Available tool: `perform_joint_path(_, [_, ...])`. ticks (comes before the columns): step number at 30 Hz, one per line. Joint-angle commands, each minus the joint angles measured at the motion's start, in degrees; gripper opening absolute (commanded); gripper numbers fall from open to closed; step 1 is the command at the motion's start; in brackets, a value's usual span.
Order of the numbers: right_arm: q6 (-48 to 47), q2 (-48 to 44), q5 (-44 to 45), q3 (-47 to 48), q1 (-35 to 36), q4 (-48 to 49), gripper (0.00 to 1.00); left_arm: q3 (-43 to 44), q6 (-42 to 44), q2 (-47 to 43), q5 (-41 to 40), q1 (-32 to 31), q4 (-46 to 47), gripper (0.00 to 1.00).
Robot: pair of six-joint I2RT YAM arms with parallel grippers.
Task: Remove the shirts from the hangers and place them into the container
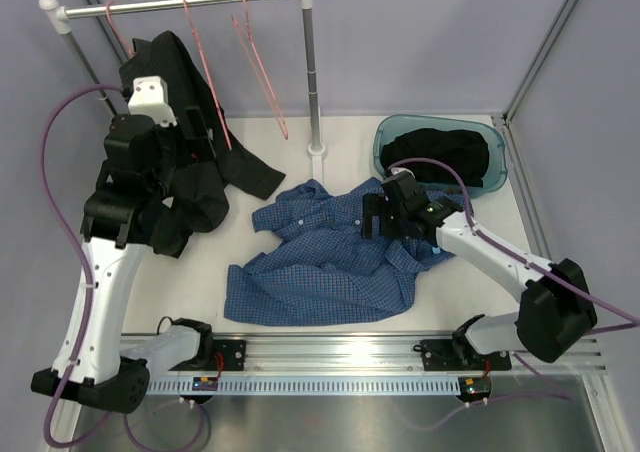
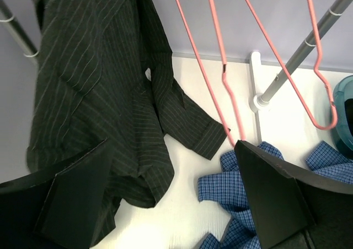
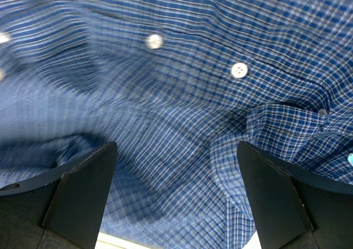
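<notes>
The left pincer (image 2: 171, 166) is up high and wide open. Its two black fingers (image 2: 71, 205) stand far apart and there is nothing between them. Just to the left of it hangs a dark shirt (image 2: 99, 67) with thin pale stripes. The top of that shirt is up by the rail (image 1: 200, 0), and the rest sags down and lies on the table (image 1: 350, 137) under the pincer. I cannot tell if it is on a hanger or only caught there. In front of the left pincer and a bit to its right hang the pink hangers (image 2: 207, 78). Two of them are bare.

The right pincer (image 3: 176, 150) is wide open too, and it holds nothing. It is down low, right over the blue shirt (image 1: 320, 262). The blue shirt lies in a rumpled heap on the table. It spreads out below this pincer and off to its left side. Small white buttons (image 3: 239, 70) show on the cloth just ahead of the fingers. I cannot tell if the fingers touch the cloth.

The tub (image 1: 495, 177) sits on the table close behind the right pincer, on its right side. A second dark shirt (image 1: 440, 152) is bunched up inside the tub.
</notes>
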Motion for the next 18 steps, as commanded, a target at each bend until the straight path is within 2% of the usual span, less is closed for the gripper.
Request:
perform_joint_path(1, [6.1,5.0,5.1,0.1,0.8,1.4,0.99,-0.6,0.2,-3.5,2.1,0.3,-1.3,0.99])
perform_joint_path(5, [14.0,11.3,9.1,0.4,0.8,2.8,0.99,-2.7,-0.8,-6.4,3.5,0.3,-2.2,0.99])
perform_joint_path(13, [20.3,21.1,10.8,2.0,0.8,4.7,0.97,-6.0,-1.8,-8.8,5.5,0.3,-2.5,0.99])
perform_joint_path(16, [22.1,23.8,11.5,1.4,0.8,5.4,0.86,-6.4,-1.7,-9.3,5.7,0.3,-2.4,0.99])
perform_joint_path(17, [22.9,24.2,11.7,1.4,0.8,5.6,0.80,-6.4,-1.7,-9.3,5.7,0.3,-2.4,0.99])
perform_joint_path(18, [23.5,25.0,12.2,1.0,0.7,5.6,0.66,-6.5,-1.6,-9.4,5.6,0.3,-2.4,0.99])
